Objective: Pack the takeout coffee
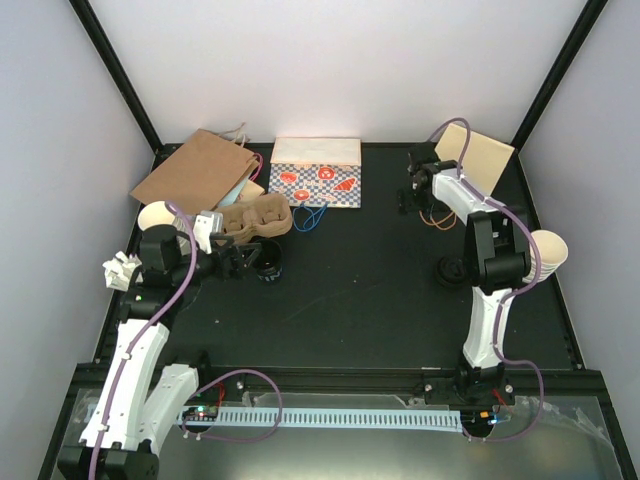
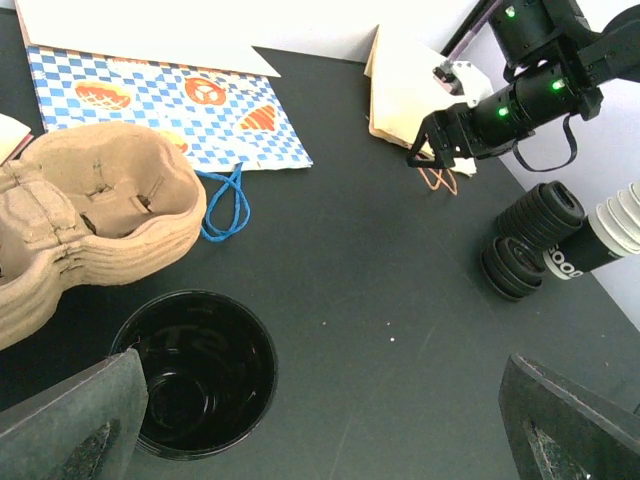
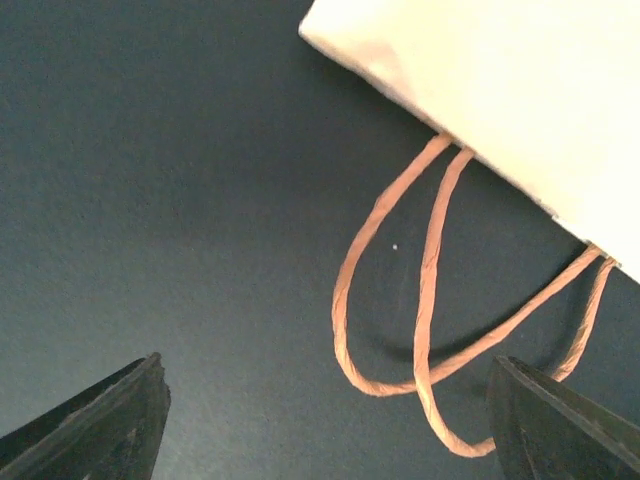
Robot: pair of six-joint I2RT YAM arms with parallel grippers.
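Note:
No cream cup with a black lid shows in any view; the takeout coffee is out of view. My left gripper [image 1: 238, 258] is open and empty, high over the table. Just beside its left finger stands a round, hollow black piece [image 1: 268, 268], seen from above in the left wrist view [image 2: 195, 372]. The brown cardboard cup carrier [image 1: 255, 218] lies just behind it. My right gripper [image 1: 412, 195] is open and empty at the back right, over the orange handles [image 3: 420, 300] of a cream paper bag [image 3: 500, 80].
A brown paper bag [image 1: 195, 170] and a blue-checkered bag [image 1: 315, 175] lie flat at the back. Stacks of lidless cream cups lie at the left [image 1: 160, 215] and right [image 1: 548, 250]. A stack of black lids [image 1: 448, 270] sits by the right arm. Crumpled white paper [image 1: 122, 270] is at the left edge.

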